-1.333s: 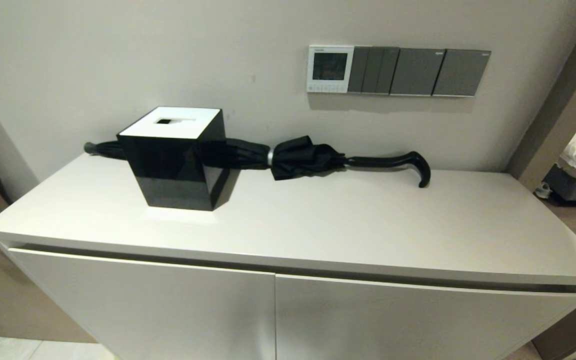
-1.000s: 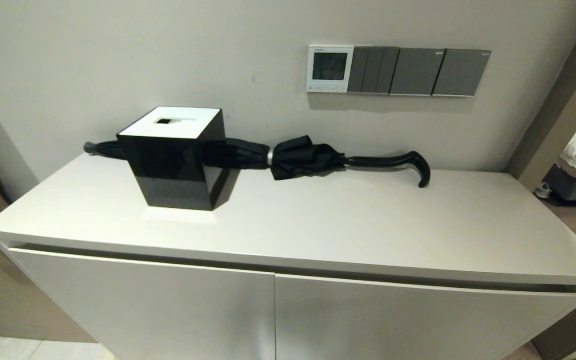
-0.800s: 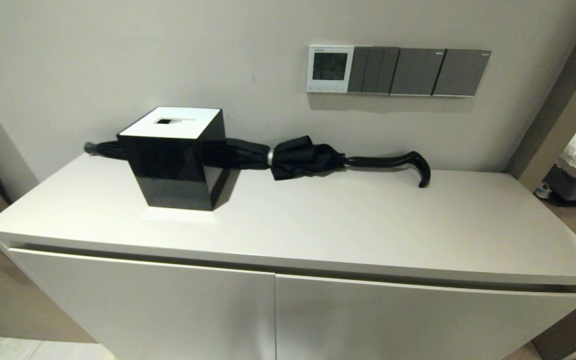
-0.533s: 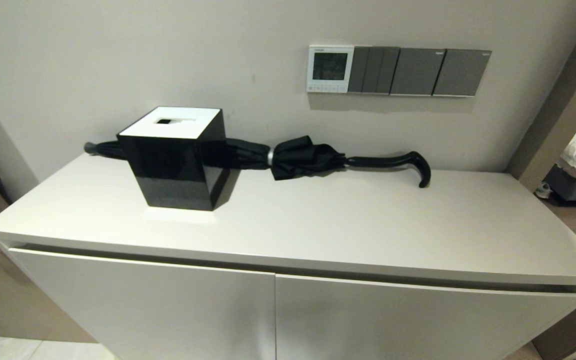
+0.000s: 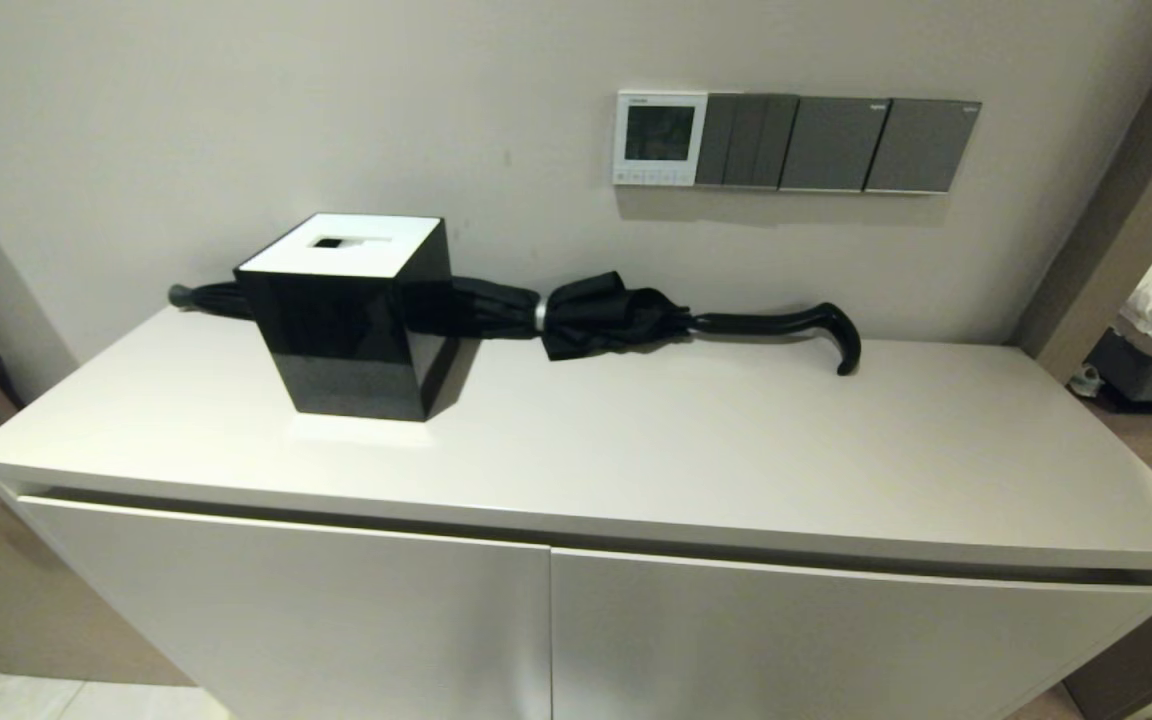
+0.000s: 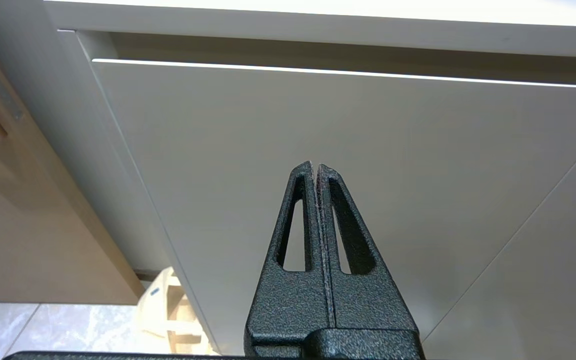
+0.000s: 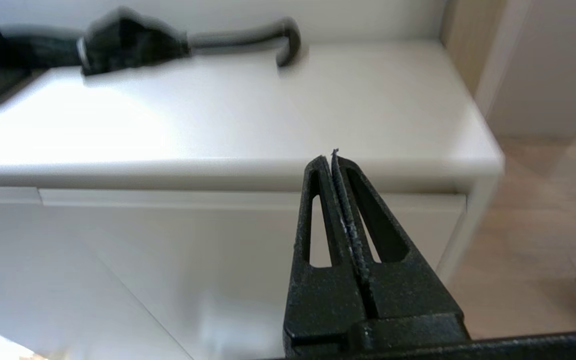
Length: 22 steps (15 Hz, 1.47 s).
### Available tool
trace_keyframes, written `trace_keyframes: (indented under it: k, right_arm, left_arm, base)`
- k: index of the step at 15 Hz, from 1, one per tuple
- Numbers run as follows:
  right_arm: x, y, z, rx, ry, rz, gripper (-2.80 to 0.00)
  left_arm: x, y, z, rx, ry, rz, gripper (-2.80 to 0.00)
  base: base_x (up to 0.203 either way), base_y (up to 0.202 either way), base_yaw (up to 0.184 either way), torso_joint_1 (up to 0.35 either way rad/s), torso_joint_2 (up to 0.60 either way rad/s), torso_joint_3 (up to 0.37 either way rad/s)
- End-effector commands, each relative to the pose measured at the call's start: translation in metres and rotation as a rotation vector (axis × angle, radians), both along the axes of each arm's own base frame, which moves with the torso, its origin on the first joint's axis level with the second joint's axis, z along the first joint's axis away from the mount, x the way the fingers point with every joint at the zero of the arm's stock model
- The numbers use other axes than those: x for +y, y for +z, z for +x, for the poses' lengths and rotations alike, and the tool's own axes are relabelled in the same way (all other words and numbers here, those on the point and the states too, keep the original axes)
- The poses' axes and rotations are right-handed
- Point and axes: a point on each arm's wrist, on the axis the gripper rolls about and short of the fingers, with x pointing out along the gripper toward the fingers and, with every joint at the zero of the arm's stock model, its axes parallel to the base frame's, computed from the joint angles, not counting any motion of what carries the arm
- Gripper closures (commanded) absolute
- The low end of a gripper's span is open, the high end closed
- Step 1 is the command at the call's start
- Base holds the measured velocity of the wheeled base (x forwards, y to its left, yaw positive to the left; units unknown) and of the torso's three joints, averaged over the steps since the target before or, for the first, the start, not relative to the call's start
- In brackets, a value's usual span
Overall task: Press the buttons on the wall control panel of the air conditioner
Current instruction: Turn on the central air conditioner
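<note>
Well below the panel (image 5: 660, 138) — both hands closed, seemingly idle.

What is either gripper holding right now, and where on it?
Nothing. The left gripper is shut on nothing in front of the cabinet door; the right gripper is shut on nothing near the cabinet top's front edge.

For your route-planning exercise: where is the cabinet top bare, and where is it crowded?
Bare: the cabinet top in front of the umbrella and right of the tissue box. Crowded: the back left, where both sit below the control panel.
</note>
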Motion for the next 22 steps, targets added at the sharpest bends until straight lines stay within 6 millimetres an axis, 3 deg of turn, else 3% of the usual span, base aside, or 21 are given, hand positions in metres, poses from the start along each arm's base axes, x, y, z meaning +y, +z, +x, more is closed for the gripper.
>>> trace_keyframes:
  k: [1, 4, 7, 13, 18, 22]
  right_arm:
    - [0.000, 0.035, 0.044, 0.102, 0.004, 0.014, 0.00]
    - [0.001, 0.088, 0.098, 0.113, 0.012, 0.112, 0.00]
    - [0.010, 0.126, 0.161, 0.149, 0.080, 0.179, 0.00]
    - [0.063, 0.149, 0.293, 0.255, 0.211, 0.210, 0.00]
    - [0.102, 0.135, 0.357, 0.317, 0.248, 0.204, 0.00]
    - [0.115, 0.139, 0.371, 0.291, 0.266, 0.197, 0.00]
  left_arm:
    - [0.000, 0.000, 0.000, 0.000, 0.000, 0.001, 0.00]
    - [0.000, 0.000, 0.000, 0.000, 0.000, 0.001, 0.00]
    - [0.000, 0.000, 0.000, 0.000, 0.000, 0.001, 0.00]
    - [0.000, 0.000, 0.000, 0.000, 0.000, 0.001, 0.00]
    - [0.000, 0.000, 0.000, 0.000, 0.000, 0.001, 0.00]
    - [0.000, 0.000, 0.000, 0.000, 0.000, 0.001, 0.00]
  base:
    - [0.000, 0.000, 0.000, 0.000, 0.00, 0.000]
    - [0.000, 0.000, 0.000, 0.000, 0.00, 0.000]
    - [0.000, 0.000, 0.000, 0.000, 0.00, 0.000]
    - [0.000, 0.000, 0.000, 0.000, 0.00, 0.000]
    - [0.000, 0.000, 0.000, 0.000, 0.00, 0.000]
    - [0.000, 0.000, 0.000, 0.000, 0.00, 0.000]
